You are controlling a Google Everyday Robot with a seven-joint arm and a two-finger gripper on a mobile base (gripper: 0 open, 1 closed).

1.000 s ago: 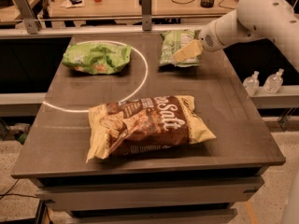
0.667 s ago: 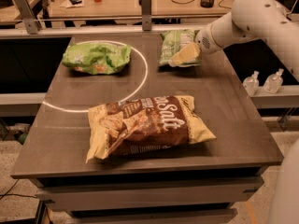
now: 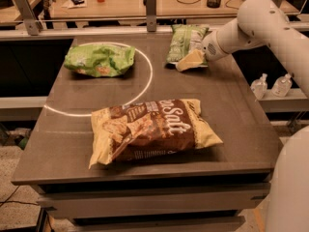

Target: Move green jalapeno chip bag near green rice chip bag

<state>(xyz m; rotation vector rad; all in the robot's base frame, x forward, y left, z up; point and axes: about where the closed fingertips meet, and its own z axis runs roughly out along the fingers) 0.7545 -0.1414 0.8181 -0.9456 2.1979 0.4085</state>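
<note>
The green jalapeno chip bag [image 3: 182, 41], narrow and pale green with a white panel, lies at the back right of the table. The gripper [image 3: 191, 60] comes in from the right on the white arm [image 3: 251, 25] and sits at the bag's near right edge, touching or just over it. The green rice chip bag [image 3: 99, 59], wider, bright green with an orange patch, lies at the back left, well apart from the jalapeno bag.
A big brown-and-yellow chip bag [image 3: 150, 129] lies at the front middle of the dark table [image 3: 231, 115]. A white arc is marked on the tabletop [image 3: 147, 76]. A rail with posts [image 3: 150, 4] runs behind the table. Small bottles [image 3: 270, 85] stand on a shelf to the right.
The gripper has shifted slightly down and toward the front along the jalapeno bag's near edge. The jalapeno bag has shifted slightly back and turned; the other bags have not visibly moved.
</note>
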